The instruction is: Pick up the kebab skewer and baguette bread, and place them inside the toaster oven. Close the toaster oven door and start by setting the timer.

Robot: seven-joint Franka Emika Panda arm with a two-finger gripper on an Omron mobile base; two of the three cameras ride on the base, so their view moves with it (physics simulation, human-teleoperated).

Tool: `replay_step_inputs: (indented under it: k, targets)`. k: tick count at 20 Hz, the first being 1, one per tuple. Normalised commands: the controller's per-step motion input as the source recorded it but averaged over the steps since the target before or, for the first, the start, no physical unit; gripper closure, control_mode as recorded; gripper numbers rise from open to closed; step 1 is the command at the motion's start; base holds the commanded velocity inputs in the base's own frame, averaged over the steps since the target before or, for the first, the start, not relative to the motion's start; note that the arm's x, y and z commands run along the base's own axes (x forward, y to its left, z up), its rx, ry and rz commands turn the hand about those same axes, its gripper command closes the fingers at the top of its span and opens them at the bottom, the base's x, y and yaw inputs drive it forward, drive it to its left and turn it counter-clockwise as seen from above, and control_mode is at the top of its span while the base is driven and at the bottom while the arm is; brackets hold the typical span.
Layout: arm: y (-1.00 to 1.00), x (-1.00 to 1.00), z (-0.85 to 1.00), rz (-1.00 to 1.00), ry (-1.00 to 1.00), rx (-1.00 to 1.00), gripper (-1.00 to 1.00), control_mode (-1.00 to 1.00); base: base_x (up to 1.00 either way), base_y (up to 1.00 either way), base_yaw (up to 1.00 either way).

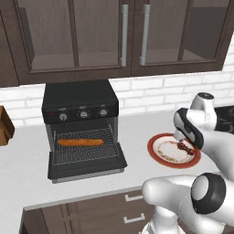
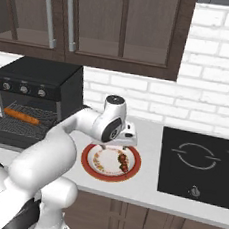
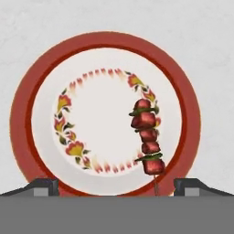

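Hand view: a round plate (image 3: 23, 132) with a red rim and a ring of painted flowers is seen from directly above, resting on the pale speckled surface (image 3: 210, 41). The kebab skewer (image 3: 147, 137) is laid on the plate's right half, its dark red chunks stacked in a short row with bits of green between them, the thin stick end pointing toward the bottom edge of the view. The rest of the plate's white centre is bare. The hand (image 3: 116, 185) is held wide open above the plate, its two dark fingertips (image 3: 42, 186) seen well apart at the bottom corners, with nothing gripped between them.

In the left base view, the toaster oven (image 1: 80, 98) is seen standing on the surface (image 1: 27, 183) against the white brick wall, with the toaster oven door (image 1: 87, 167) dropped flat open in front of it. The baguette bread (image 1: 80, 142) is laid lengthwise on the wire rack (image 1: 82, 153) inside the oven, toward its front. Three round knobs are lined up above the opening. The plate (image 1: 157, 157) is placed to the right of the oven, well apart from it, and the skewer (image 1: 184, 146) is partly covered by the arm hanging over it.

In the right base view, the hand (image 2: 114, 145) is held just above the plate (image 2: 88, 161), with the skewer (image 2: 124, 163) on the side nearer a black cooktop (image 2: 201, 164). The baguette (image 2: 20, 116) is seen on the rack of the open oven (image 2: 45, 81) at the left.
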Motion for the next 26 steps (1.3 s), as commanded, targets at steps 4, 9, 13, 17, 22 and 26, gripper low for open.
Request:
replay_step_inputs:
  k: [4, 9, 13, 17, 22, 26]
  targets:
    - [-0.4, 0.44, -0.63, -0.04, 0.02, 0.05, -1.0, -1.0, 0.0, 0.0, 0.0]
    - [-0.14, 0.18, -0.62, -0.01, 0.02, 0.0, -1.0, -1.0, 0.0, 0.0, 0.0]
    - [0.0, 0.07, -0.45, 0.0, 0.03, 0.0, -1.0, -1.0, 0.0, 0.0, 0.0]
    - [0.0, 0.03, -0.36, -0.03, 0.0, 0.0, -1.0, -1.0, 0.0, 0.0, 0.0]
    - [0.0, 0.18, -0.21, 0.0, 0.0, 0.0, -1.0, -1.0, 0.0, 0.0, 0.0]
    - [0.0, 0.11, -0.17, 0.0, 0.0, 0.0, -1.0, -1.0, 0.0, 0.0, 0.0]
